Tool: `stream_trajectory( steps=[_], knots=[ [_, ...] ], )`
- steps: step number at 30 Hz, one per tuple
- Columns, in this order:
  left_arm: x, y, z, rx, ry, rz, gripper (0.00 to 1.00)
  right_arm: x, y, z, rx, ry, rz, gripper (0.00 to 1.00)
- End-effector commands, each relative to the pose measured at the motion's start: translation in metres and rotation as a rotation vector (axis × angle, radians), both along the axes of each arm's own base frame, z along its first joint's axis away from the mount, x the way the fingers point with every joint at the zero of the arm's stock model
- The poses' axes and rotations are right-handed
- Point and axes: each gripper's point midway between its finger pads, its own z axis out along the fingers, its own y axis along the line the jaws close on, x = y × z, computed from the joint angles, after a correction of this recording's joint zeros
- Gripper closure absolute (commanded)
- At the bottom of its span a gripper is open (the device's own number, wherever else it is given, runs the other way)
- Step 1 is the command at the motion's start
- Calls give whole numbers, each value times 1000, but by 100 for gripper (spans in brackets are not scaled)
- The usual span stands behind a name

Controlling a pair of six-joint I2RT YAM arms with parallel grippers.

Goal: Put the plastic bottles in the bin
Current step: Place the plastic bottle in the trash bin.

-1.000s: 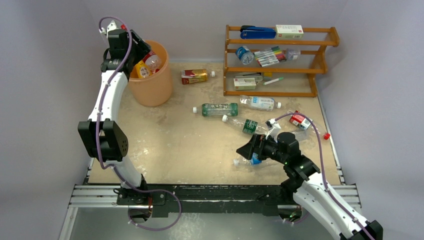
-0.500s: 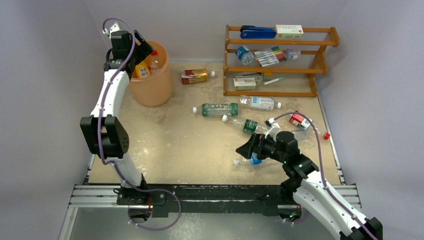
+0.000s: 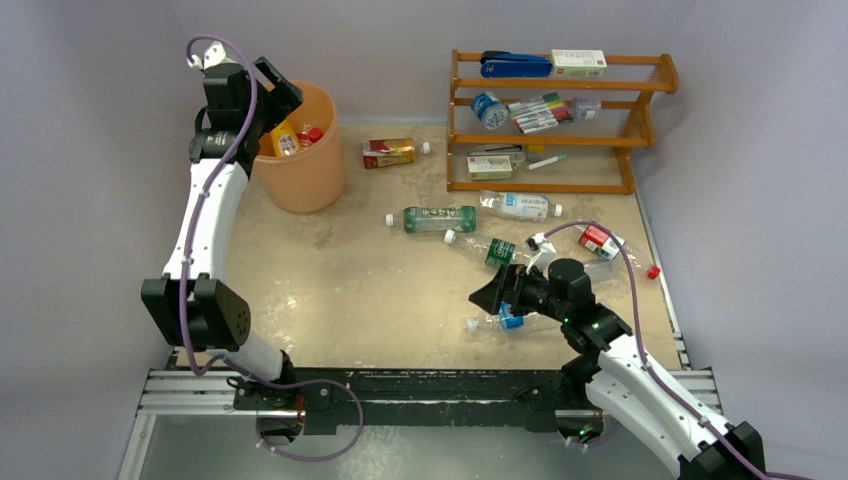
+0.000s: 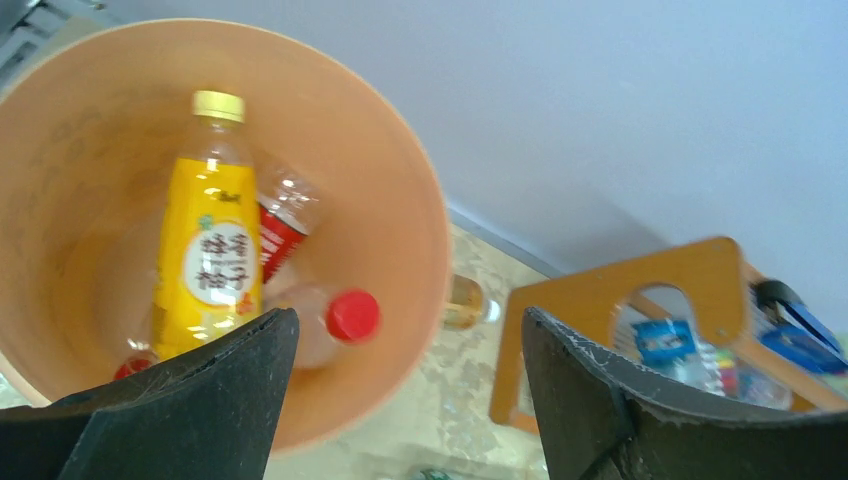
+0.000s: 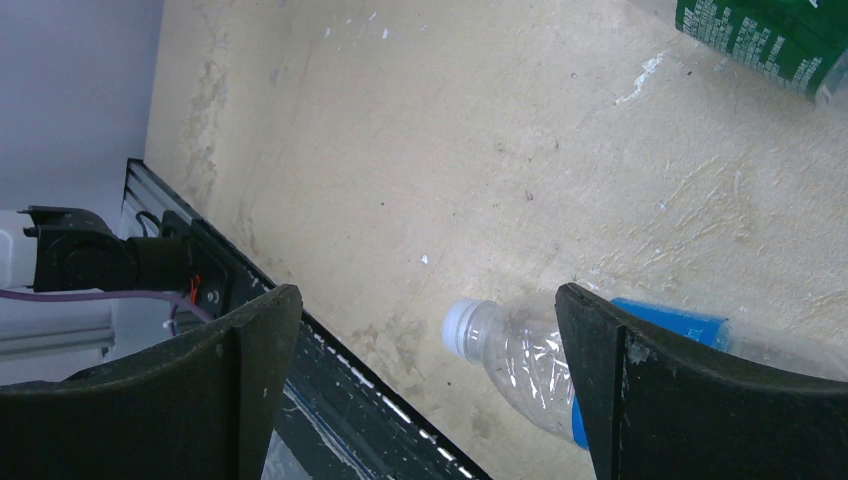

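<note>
Peach-orange bin (image 3: 310, 180) at 11 o'clock, yellow bottle (image 4: 205, 250) inside | my left gripper (image 4: 405, 330) over it, jaws apart, empty | right gripper (image 5: 428, 300) spread wide, empty, above blue-label bottle (image 5: 520, 360)

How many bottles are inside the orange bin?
3 in the bin: a yellow bottle in the middle, a red-labelled one beside it, and a red-capped one nearest the camera. Others may be hidden underneath.

Left gripper (image 4: 408, 328), jaws spread, over the orange bin (image 4: 90, 150).
Inside: a yellow bottle (image 4: 208, 250), a red-labelled bottle (image 4: 280, 228), a red-capped bottle (image 4: 345, 317).
</note>
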Motion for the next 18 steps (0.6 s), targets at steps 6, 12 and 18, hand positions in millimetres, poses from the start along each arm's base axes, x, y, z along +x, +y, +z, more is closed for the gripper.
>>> stream_trajectory(
  steps=[6, 12, 18],
  knots=[
    [-48, -86, 19, 116, -41, -247, 17, 10, 7, 17, 43, -66, 7, 0],
    [-68, -128, -12, 157, -5, -382, 15, 11, 7, 19, 49, -70, 4, 0],
    [-80, -165, -54, 217, 74, -476, 15, 11, 8, 20, 55, -71, 6, 0]
  ],
)
